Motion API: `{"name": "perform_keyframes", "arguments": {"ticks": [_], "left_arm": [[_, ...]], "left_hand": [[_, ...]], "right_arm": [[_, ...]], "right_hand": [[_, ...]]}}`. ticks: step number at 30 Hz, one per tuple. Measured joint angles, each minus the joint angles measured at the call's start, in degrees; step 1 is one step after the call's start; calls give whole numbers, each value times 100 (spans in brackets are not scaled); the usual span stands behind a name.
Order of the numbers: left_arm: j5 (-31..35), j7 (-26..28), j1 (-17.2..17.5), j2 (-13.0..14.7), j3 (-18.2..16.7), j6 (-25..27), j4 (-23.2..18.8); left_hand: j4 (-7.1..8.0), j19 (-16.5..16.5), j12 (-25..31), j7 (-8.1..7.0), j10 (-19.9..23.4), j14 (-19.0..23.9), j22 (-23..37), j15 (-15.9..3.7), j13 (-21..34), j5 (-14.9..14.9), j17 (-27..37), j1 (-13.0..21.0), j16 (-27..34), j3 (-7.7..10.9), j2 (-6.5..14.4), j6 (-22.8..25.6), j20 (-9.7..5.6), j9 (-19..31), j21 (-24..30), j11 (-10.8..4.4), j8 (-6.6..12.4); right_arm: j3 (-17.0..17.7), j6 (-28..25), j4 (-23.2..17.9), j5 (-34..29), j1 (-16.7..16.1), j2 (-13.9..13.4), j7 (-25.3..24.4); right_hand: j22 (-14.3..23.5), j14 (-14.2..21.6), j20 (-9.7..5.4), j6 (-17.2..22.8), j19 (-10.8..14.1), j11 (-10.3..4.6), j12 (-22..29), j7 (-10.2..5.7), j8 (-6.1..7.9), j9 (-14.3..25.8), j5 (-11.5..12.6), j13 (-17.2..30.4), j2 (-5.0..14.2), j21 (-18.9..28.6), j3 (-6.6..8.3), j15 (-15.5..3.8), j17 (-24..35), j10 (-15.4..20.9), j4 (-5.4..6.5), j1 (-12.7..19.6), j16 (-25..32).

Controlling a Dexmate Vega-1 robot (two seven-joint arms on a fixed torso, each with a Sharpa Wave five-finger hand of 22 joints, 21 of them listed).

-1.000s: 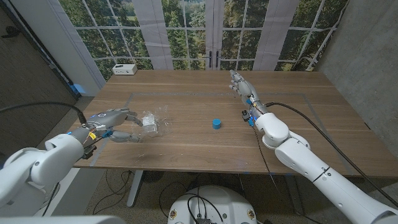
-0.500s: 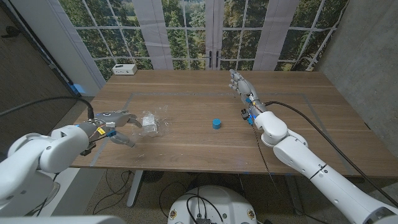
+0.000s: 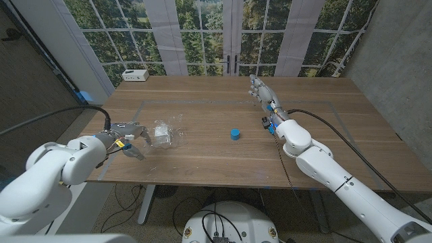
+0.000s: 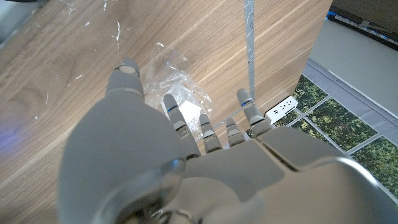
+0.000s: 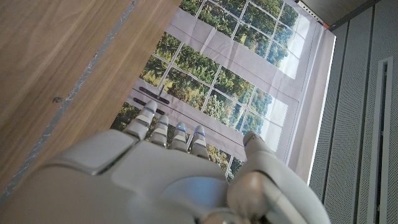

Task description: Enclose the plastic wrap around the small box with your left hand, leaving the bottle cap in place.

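Observation:
A small white box [image 3: 160,133] lies on the left part of the wooden table [image 3: 202,158], loosely covered in crinkled clear plastic wrap [image 3: 175,137]. My left hand [image 3: 128,140] is just left of it, fingers spread and thumb low, holding nothing; whether the fingertips touch the wrap I cannot tell. In the left wrist view the wrap [image 4: 176,74] lies just beyond the fingers [image 4: 176,118] of that hand [image 4: 155,168]. A blue bottle cap [image 3: 234,133] stands at mid-table, apart from both hands. My right hand [image 3: 260,90] is right of centre, towards the back of the table, fingers straight and empty.
A white power strip [image 3: 135,74] sits at the table's far left corner, also seen in the left wrist view [image 4: 283,107]. Grey tape lines [image 3: 140,108] mark the tabletop. Windows stand behind the table's far edge.
My left hand has moved right, closer to the wrapped box, and its fingers have spread wider. The right arm, the cap and the box have stayed put.

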Motion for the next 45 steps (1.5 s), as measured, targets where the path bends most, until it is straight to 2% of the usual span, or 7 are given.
{"name": "perform_keyframes", "arguments": {"ticks": [6, 11, 18, 22, 33, 38, 45], "left_arm": [[192, 336, -96, 10, 236, -16, 176], [263, 623, -119, 9, 342, -17, 276], [376, 1406, -36, -75, 379, -21, 399], [400, 1902, 30, -182, 380, -48, 483], [291, 3800, 27, -463, 514, -116, 843], [195, 4268, -83, -518, 652, -11, 1008], [189, 4585, -353, -445, 1008, 334, 1275]], "left_hand": [[-41, 292, 139, -2, 595, 390, 16, -304, -158, -246, -26, 287, 44, 41, 257, 1594, -194, -47, 0, -306, 548], [-63, 467, 225, 38, 1060, 723, 16, -359, -245, -473, -22, 398, 88, 93, 388, 2222, -369, -227, 67, -435, 620], [-13, 528, 283, 183, 1274, 926, 42, -357, -228, -542, 18, 408, 167, 161, 597, 2233, -430, -254, 109, -460, 620], [12, 531, 283, 128, 1314, 1008, 42, -357, -208, -578, 45, 356, 200, 186, 735, 2083, -428, -133, 130, -462, 620], [-2, 785, 382, 97, 1604, 1387, 69, -371, -148, -623, 74, 357, 294, 200, 782, 2031, -461, -130, 272, -467, 742], [-58, 808, 422, 130, 1715, 1518, 69, -379, -121, -667, 54, 378, 316, 257, 791, 2067, -438, -130, 291, -453, 743], [-115, 888, 444, 325, 1826, 1630, 68, -368, -95, -767, 54, 503, 337, 313, 757, 2054, -401, -130, 358, -420, 744]], "right_arm": [[-2, -18, 30, 5, 28, 8, -2], [-5, -40, 60, 12, 53, 17, -5], [-22, -48, 133, 25, 108, 49, -2], [-28, -48, 168, 34, 130, 64, 3], [-43, -79, 282, 73, 213, 99, 32], [-48, -116, 328, 102, 260, 106, 54], [-70, -183, 405, 155, 342, 117, 112]], "right_hand": [[0, 0, 0, 0, 0, 0, 0, 0, 0, 0, 0, 0, 0, 0, 0, 0, 0, 0, 0, 0, 0], [0, 0, 0, 0, 0, 0, 0, 0, 0, 0, 0, 0, 0, 0, 0, 0, 0, 0, 0, 0, 0], [0, 0, 0, 0, 0, 0, 0, 0, 0, 0, 0, 0, 0, 0, 0, 0, 0, 0, 0, 0, 0], [0, 0, 0, 0, 0, 0, 0, 0, 0, 0, 0, 0, 0, 0, 0, 0, 0, 0, 0, 0, 0], [0, 0, 0, 0, 0, 0, 0, 0, 0, 0, 0, 0, 0, 0, 0, 0, 0, 0, 0, 0, 0], [0, 0, 0, 0, 0, 0, 0, 0, 0, 0, 0, 0, 0, 0, 0, 0, 0, 0, 0, 0, 0], [0, -1, 0, 0, 0, 0, 0, 0, 0, 0, 0, 0, 0, 0, 0, 0, 0, 0, 0, 0, 0]]}}
